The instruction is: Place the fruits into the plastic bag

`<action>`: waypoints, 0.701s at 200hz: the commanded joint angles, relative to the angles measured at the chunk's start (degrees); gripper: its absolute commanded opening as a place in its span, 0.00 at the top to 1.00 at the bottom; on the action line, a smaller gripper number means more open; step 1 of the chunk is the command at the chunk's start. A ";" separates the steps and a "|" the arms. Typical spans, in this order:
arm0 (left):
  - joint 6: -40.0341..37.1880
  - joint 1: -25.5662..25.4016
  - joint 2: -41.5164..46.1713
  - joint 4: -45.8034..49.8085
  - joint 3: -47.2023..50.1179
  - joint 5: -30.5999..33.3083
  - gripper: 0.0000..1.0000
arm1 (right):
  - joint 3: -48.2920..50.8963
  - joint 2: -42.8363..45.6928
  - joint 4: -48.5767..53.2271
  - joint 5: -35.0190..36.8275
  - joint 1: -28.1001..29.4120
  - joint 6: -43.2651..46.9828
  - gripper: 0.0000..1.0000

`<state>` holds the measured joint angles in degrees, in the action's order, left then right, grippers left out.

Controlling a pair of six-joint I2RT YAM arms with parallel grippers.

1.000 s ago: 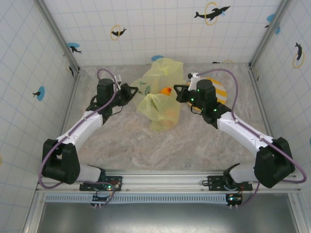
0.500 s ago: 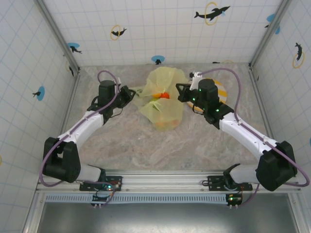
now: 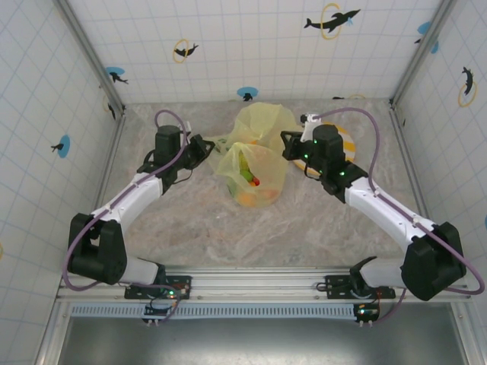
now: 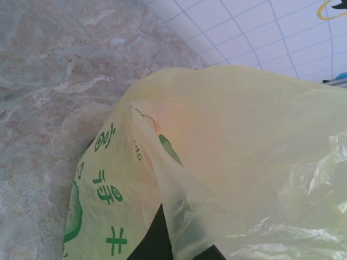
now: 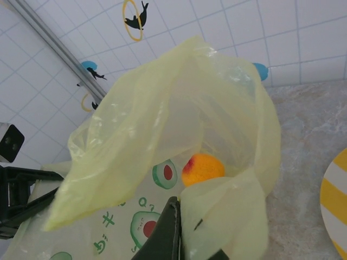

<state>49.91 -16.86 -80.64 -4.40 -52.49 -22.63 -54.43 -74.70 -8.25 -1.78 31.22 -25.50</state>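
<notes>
Left fingers [image 4: 150, 244]: together, pinching a fold of the plastic bag [image 3: 255, 163] at its left edge. Film drapes over them in the wrist view.

Right fingers [image 5: 169, 233]: bag film lies across them at the bag's right edge. Whether they pinch it or stand slightly apart, I cannot tell; the film hides the tips.

Bag: sits mid-tabletop [image 3: 198, 220] between the two arms, mouth up and slack, upper part bunched toward the back wall.

Fruits [image 3: 249, 186]: a cluster shows through the film low in the bag, with green, red and orange pieces. One orange fruit [image 5: 203, 169] is plain inside from the right wrist. The count is not readable through the crinkles.

Striped plate [image 3: 348, 138]: just right of the bag, partly under the right arm. The visible part carries no fruit.

Progress, as judged: loading looks finished or nearly so, since no loose fruit is seen on the tabletop. What is left is likely checking the hidden part of the plate and letting go of the bag.
</notes>
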 commanded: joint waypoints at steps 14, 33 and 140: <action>-0.90 0.07 1.06 0.45 2.23 0.16 0.83 | 2.14 1.92 3.48 -0.80 -1.80 1.65 0.73; -1.95 0.12 2.85 1.36 2.21 0.86 0.66 | 2.13 4.32 5.43 -1.55 -2.87 2.50 0.59; -9.75 0.08 16.58 2.45 2.98 9.82 0.34 | 1.79 20.10 11.58 2.88 -10.56 10.39 0.14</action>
<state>44.95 -16.86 -67.29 -3.03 -50.37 -17.65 -52.75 -57.10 0.73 -1.41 22.35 -18.22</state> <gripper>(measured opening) 0.648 0.841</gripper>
